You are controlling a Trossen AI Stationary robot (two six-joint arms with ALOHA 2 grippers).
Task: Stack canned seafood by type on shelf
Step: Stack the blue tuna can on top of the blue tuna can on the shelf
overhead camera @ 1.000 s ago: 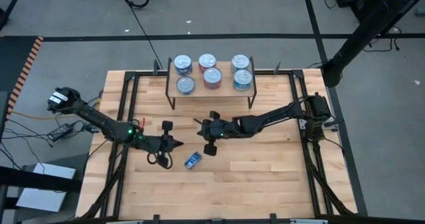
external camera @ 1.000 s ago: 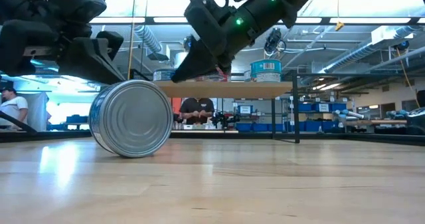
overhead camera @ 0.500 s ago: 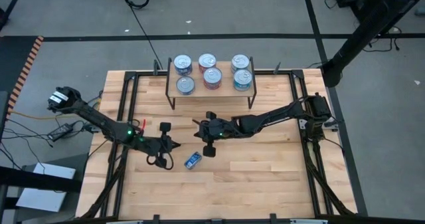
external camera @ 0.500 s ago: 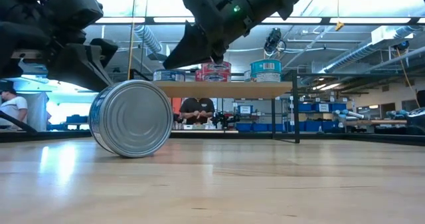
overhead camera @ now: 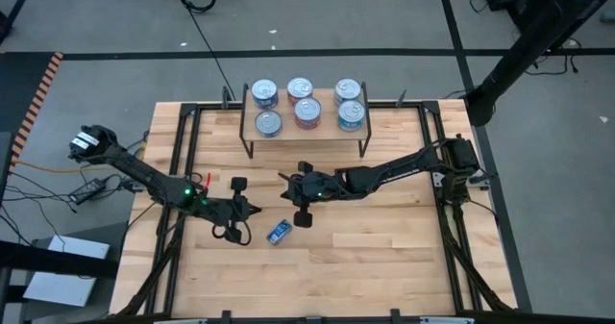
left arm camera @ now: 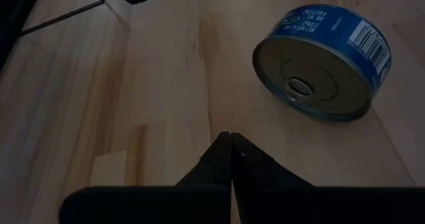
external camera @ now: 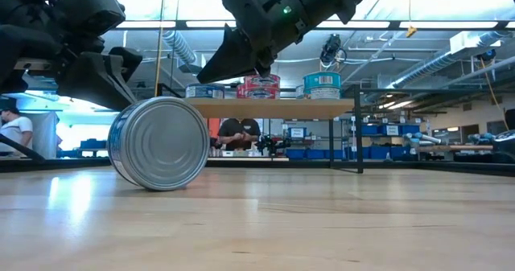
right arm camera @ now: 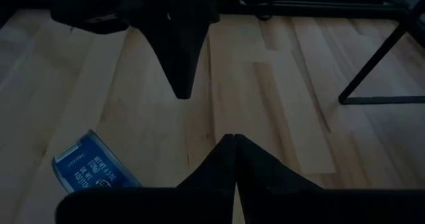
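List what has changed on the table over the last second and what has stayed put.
The right gripper drew slightly away from the shelf and rose a little in the low view; it is shut and empty. Unchanged: the left gripper, shut near the blue can lying on its side, and six cans on the shelf.

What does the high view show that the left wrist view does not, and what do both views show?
Only the high view shows the six tins on the shelf, and the whole right gripper, shut and empty. Only the left wrist view shows the blue tin's silver end and barcode. Both show the blue tin lying on its side on the table, near the shut left gripper.
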